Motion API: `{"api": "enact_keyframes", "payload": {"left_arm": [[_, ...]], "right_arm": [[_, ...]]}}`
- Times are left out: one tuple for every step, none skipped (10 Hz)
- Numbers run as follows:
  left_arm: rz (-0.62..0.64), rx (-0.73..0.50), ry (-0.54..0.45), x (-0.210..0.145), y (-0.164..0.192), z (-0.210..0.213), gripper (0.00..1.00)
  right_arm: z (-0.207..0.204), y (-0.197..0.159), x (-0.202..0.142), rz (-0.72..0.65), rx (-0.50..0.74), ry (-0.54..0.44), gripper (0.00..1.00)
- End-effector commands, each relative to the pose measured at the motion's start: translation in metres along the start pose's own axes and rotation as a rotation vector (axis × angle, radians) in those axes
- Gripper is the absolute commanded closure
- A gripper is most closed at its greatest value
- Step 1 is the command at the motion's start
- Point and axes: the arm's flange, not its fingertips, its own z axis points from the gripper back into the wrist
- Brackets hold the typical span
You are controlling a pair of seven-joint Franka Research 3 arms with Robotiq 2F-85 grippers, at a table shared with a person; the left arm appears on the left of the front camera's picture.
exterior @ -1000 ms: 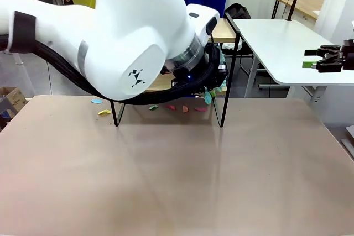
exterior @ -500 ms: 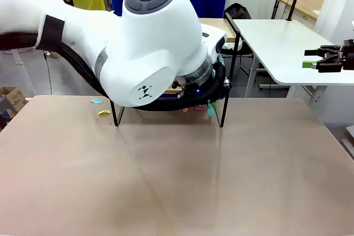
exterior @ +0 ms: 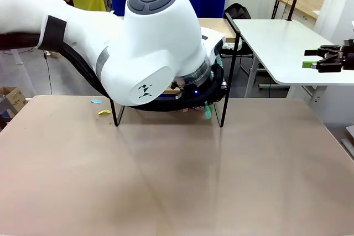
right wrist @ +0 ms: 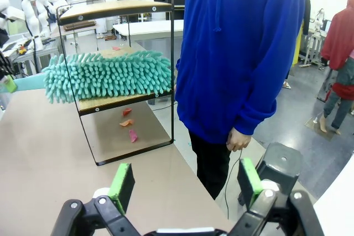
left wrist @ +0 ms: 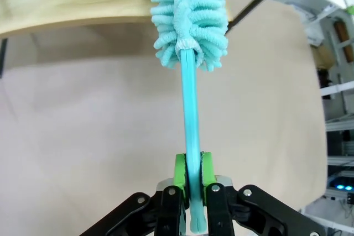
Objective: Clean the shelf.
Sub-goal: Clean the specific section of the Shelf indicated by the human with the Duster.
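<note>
The shelf [exterior: 215, 29] stands at the table's far side, largely covered by my left arm [exterior: 149, 42]. Its two wooden boards and black frame [right wrist: 116, 8] are plain in the right wrist view. My left gripper [left wrist: 189, 172] is shut on the handle of a teal fluffy duster [left wrist: 191, 15]. The duster head [right wrist: 105, 75] lies along the lower board, past its front edge. My right gripper [right wrist: 185, 183] is open and holds nothing; it hovers off the table's right side [exterior: 326, 59], well away from the shelf.
Small coloured paper scraps [right wrist: 128, 122] lie on the table under the shelf, and two more [exterior: 100, 107] lie left of it. A person in a blue hoodie [right wrist: 243, 53] stands right behind the shelf. A white table [exterior: 276, 42] is at the back right.
My left arm has swung right and lower in front of the shelf, now covering scraps that showed under it. It is still moving. The right gripper stayed put.
</note>
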Motion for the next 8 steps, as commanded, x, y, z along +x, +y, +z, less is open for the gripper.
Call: {"api": "enact_keyframes", "payload": {"left_arm": [[-0.011, 0.09, 0.047, 0.014, 0.024, 0.001, 0.87], [-0.008, 0.143, 0.056, 0.017, 0.039, 0.002, 0.87], [-0.011, 0.209, 0.066, 0.02, 0.06, 0.007, 0.87], [-0.017, 0.282, 0.066, 0.024, 0.08, 0.014, 0.87], [-0.029, 0.355, 0.068, 0.028, 0.099, 0.021, 0.87], [-0.052, 0.411, 0.095, 0.033, 0.119, 0.027, 0.87], [-0.062, 0.45, 0.136, 0.039, 0.143, 0.031, 0.87], [-0.067, 0.487, 0.161, 0.045, 0.162, 0.035, 0.87]], "right_arm": [[-0.001, 0.001, 0.003, 0.004, 0.0, -0.004, 0.0], [-0.001, 0.001, 0.003, 0.004, 0.0, -0.004, 0.0], [-0.001, 0.001, 0.003, 0.004, 0.0, -0.004, 0.0], [-0.001, 0.001, 0.003, 0.004, 0.0, -0.004, 0.0], [-0.001, 0.001, 0.003, 0.004, 0.0, -0.004, 0.0], [-0.001, 0.001, 0.003, 0.004, 0.0, -0.004, 0.0], [-0.001, 0.001, 0.003, 0.004, 0.0, -0.004, 0.0], [-0.001, 0.001, 0.003, 0.004, 0.0, -0.004, 0.0]]}}
